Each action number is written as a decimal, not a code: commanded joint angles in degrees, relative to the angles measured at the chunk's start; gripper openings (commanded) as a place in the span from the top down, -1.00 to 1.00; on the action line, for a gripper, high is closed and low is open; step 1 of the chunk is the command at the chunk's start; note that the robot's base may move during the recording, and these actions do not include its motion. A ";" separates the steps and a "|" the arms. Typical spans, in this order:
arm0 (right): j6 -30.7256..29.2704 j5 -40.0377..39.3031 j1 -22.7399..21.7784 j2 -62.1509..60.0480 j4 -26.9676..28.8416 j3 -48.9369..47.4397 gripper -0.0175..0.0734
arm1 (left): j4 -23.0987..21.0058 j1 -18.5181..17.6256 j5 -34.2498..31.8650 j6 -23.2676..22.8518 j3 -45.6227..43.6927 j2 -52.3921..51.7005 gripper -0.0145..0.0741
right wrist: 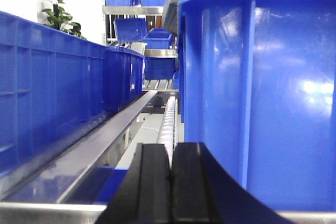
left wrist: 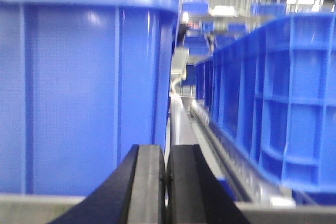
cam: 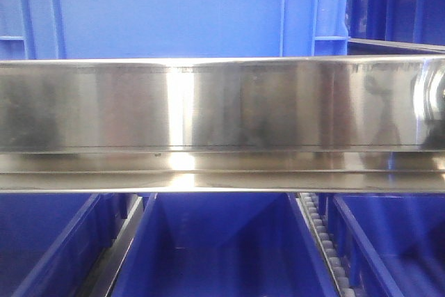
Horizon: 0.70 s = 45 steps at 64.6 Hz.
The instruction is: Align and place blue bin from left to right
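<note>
While my left jaws and right jaws are each pressing fully together, gripping nothing, the blue bin (left wrist: 79,87) is standing close ahead, apart from both.

Front beam: a polished steel beam (cam: 222,123) crosses my front view from edge to edge.
Upper level: a blue bin (cam: 167,12) rises behind the beam's top edge; I cannot see its foot.
Lower level: below the beam, a left tub (cam: 49,241), a middle tub (cam: 215,248) and a right tub (cam: 396,241) sit side by side.
Between tubs: a flat steel divider (cam: 122,248) runs left of the middle tub, and a roller strip (cam: 323,241) runs right of it.
My right wrist: a long steel rail (right wrist: 94,150) runs just beside a row of bins (right wrist: 47,87).
</note>
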 commanded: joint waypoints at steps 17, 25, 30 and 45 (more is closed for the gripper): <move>-0.31 20.17 0.05 3.66 -0.06 -27.97 0.74 | 2.00 -0.39 8.84 -0.07 -21.88 1.71 0.32; -0.31 23.75 0.05 9.60 -0.06 -37.51 0.30 | 2.12 -2.08 14.41 -0.07 -31.31 7.08 0.09; -0.31 23.75 0.05 13.15 -0.06 -41.87 -0.04 | 2.12 -3.22 17.47 -0.07 -36.40 10.57 0.00; -0.31 25.43 0.05 25.33 -0.06 -51.89 -0.63 | 2.34 -4.32 21.72 -0.07 -47.27 22.74 -0.40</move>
